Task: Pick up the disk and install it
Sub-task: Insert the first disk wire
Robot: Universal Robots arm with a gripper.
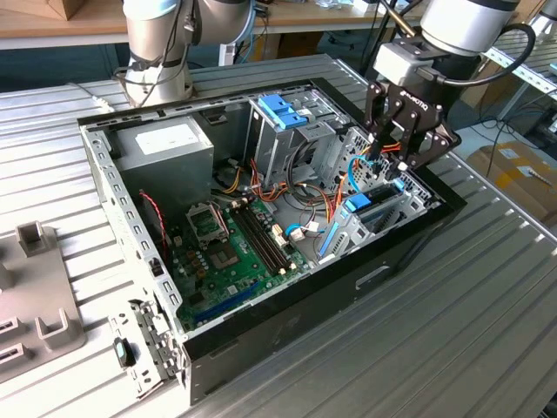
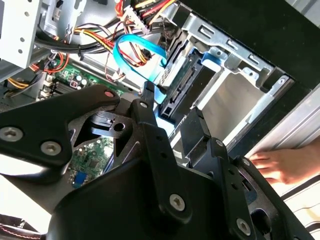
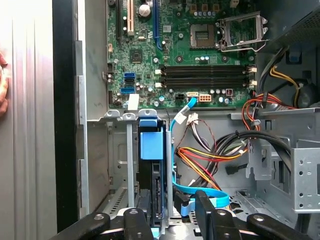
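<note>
Weight and stiffness define the disk, we judge: a dense, rigid metal slab that is sensitive to shock, framed by a slick blue plastic carrier that may flex. In the first wrist view it stands on edge in the drive cage inside the computer case. The gripper hovers over it, fingers spread and clasping nothing. We reckon the flat faces offer the soundest hold, clear of the blue cable.
</note>
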